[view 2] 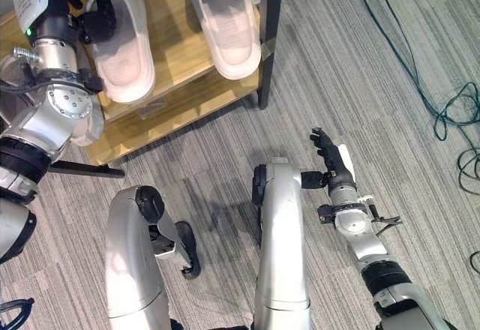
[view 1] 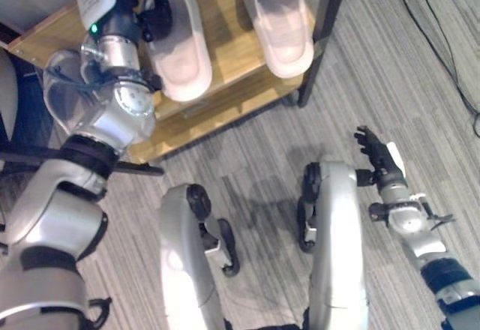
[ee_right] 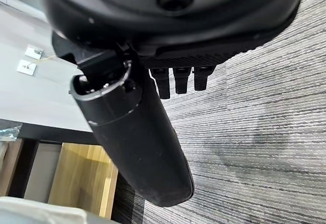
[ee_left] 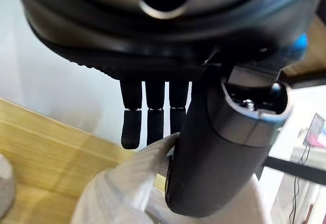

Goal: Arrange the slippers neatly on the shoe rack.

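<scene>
Farther from the camera, the right hand (view 2: 330, 154) hangs low over the grey carpet (view 2: 375, 67), well apart from the shoe rack (view 1: 225, 101). Its fingers look straight and relaxed and it holds nothing; it seems parked out of the way while the other arm works.

Nearer, at the left, the left hand (view 1: 146, 7) reaches onto the wooden shelf of the rack. In the left wrist view its thumb and fingers (ee_left: 147, 127) close on the pale rim of the left slipper (view 1: 180, 45), so the hand is grasping that slipper at its opening. The hold at the rim is probably chosen because it lets the hand slide or turn the shoe without lifting it.

Both slippers already lie on the shelf, soles down, heels toward the near edge. The right slipper (view 1: 277, 22) sits just beside the rack's dark upright post (view 1: 322, 30), heel at the shelf edge. A clear gap separates the pair, and the two are not quite parallel. My judgement is that the placing is nearly finished and the remaining work is squaring the held slipper beside its mate before letting go.
</scene>
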Robot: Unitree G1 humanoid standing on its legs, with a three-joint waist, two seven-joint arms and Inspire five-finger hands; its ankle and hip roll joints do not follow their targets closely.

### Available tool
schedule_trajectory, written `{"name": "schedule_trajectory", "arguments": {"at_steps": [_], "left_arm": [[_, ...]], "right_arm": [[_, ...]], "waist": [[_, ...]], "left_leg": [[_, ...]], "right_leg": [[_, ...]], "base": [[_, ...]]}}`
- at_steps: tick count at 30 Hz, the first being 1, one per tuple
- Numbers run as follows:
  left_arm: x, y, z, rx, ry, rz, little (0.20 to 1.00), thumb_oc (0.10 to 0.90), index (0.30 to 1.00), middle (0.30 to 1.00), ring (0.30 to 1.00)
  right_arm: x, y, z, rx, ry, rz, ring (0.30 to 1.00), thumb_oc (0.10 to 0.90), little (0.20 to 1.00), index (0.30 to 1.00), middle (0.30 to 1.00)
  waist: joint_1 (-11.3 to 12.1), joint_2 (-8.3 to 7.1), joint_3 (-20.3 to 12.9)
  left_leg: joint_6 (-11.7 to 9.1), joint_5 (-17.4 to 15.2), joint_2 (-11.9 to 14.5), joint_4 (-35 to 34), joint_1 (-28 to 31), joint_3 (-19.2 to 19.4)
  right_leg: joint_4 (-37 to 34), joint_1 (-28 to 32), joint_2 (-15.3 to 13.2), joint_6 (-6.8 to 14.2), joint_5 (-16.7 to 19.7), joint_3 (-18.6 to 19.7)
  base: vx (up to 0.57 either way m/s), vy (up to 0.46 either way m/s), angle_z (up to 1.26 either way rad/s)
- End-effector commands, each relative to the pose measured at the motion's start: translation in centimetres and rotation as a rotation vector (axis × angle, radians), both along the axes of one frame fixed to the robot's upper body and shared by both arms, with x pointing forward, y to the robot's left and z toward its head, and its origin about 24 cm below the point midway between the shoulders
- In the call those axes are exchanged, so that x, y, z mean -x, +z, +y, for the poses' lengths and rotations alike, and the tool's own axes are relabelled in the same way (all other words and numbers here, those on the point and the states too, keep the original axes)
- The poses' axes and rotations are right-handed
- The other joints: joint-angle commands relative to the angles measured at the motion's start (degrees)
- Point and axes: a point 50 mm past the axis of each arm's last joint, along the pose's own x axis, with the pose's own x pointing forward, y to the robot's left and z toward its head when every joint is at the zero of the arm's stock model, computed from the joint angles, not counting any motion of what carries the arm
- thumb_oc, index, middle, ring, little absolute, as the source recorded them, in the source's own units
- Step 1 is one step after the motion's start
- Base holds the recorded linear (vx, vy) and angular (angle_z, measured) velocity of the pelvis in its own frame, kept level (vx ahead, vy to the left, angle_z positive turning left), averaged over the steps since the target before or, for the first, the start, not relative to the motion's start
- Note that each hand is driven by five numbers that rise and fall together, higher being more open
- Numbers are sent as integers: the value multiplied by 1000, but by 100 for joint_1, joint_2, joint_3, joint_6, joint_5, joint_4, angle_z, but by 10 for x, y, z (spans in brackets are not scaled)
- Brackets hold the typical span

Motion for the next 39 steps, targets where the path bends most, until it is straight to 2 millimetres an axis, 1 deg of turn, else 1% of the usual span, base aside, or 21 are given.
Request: {"name": "schedule_trajectory", "arguments": {"at_steps": [1,4,5,8,10,14,15,16,17,18,19,20,24,31,32,39], "left_arm": [[19,81,7,60,20,-237,300,400,300,300,300],[18,82,9,55,28,-221,300,400,300,300,300],[16,82,8,93,16,-218,300,400,300,300,300],[15,83,6,121,2,-220,300,400,300,300,300],[14,86,-3,140,-34,-226,300,400,300,300,300],[12,86,-8,162,-60,-229,300,400,300,300,300],[12,88,-17,171,-94,-240,300,400,300,300,300],[13,90,-21,179,-113,-248,300,400,300,300,300],[13,89,-21,180,-113,-248,300,400,300,300,300],[13,91,-31,189,-152,-258,498,532,498,498,498],[13,91,-31,189,-152,-257,498,532,498,498,498],[13,92,-36,193,-171,-262,900,800,900,900,900],[15,97,-46,162,-197,-274,900,800,900,900,900],[16,95,-48,170,-247,-263,900,800,900,900,900],[17,92,-51,176,-277,-263,900,800,900,900,900],[16,67,-60,186,-342,-229,900,800,900,900,900]], "right_arm": [[-1,43,8,30,90,-194,900,800,900,900,900],[2,40,6,32,84,-187,900,800,900,900,900],[3,37,6,32,80,-179,900,800,900,900,900],[4,35,7,36,80,-172,900,800,900,900,900],[3,33,8,33,79,-165,900,800,900,900,900],[2,31,11,30,84,-160,900,800,900,900,900],[1,31,13,30,88,-160,900,800,900,900,900],[1,31,14,30,88,-159,900,800,900,900,900],[1,30,14,30,88,-159,900,800,900,900,900],[0,29,15,33,88,-152,900,800,900,900,900],[0,29,15,33,88,-152,900,800,900,900,900],[0,28,15,33,87,-150,900,800,900,900,900],[0,27,15,34,86,-144,900,800,900,900,900],[1,25,13,39,77,-137,900,800,900,900,900],[2,23,13,41,71,-131,900,800,900,900,900],[1,23,12,50,62,-133,900,800,900,900,900]], "waist": [[-41,93,-180],[-81,65,-180],[-115,40,-180],[-134,15,-180],[-149,-12,-180],[-149,-27,-180],[-150,-29,-180],[-147,-28,-180],[-147,-27,-180],[-147,-41,-180],[-148,-40,-180],[-146,-45,-180],[-145,-59,-180],[-117,-93,-180],[-97,-88,-180],[-19,-93,-180]], "left_leg": [[-141,342,-27,-414,-217,-488],[-134,332,-17,-409,-217,-460],[-126,317,-22,-402,-217,-444],[-126,302,-24,-403,-217,-423],[-123,271,-33,-371,-217,-404],[-120,236,-60,-330,-217,-409],[-119,225,-75,-313,-217,-413],[-119,217,-82,-296,-217,-408],[-119,215,-82,-293,-217,-408],[-120,201,-83,-268,-217,-374],[-120,199,-83,-266,-217,-373],[-125,198,-95,-260,-217,-373],[-142,178,-104,-227,-217,-348],[-185,154,-132,-204,-217,-326],[-204,150,-145,-209,-217,-314],[-256,133,-193,-193,-217,-314]], "right_leg": [[588,870,-442,576,-1029,430],[591,870,-463,576,-1052,455],[607,870,-461,562,-1057,465],[608,870,-458,557,-1054,482],[626,870,-464,561,-1046,507],[652,870,-437,567,-1051,547],[661,870,-444,572,-1049,553],[675,870,-445,568,-1049,559],[678,870,-445,568,-1050,559],[712,870,-447,561,-1043,579],[715,870,-447,561,-1045,581],[726,870,-446,554,-1050,599],[760,870,-466,536,-1042,630],[825,870,-462,505,-1034,674],[835,870,-462,495,-1037,687],[897,870,-485,460,-1050,692]], "base": [[-2,11,-6],[0,0,0],[0,0,0],[0,0,0],[0,0,0],[3,8,0],[0,0,0],[0,0,0],[0,0,0],[0,0,0],[0,0,0],[0,0,0],[0,0,0],[0,0,0],[0,0,0],[-2,-14,3]]}}
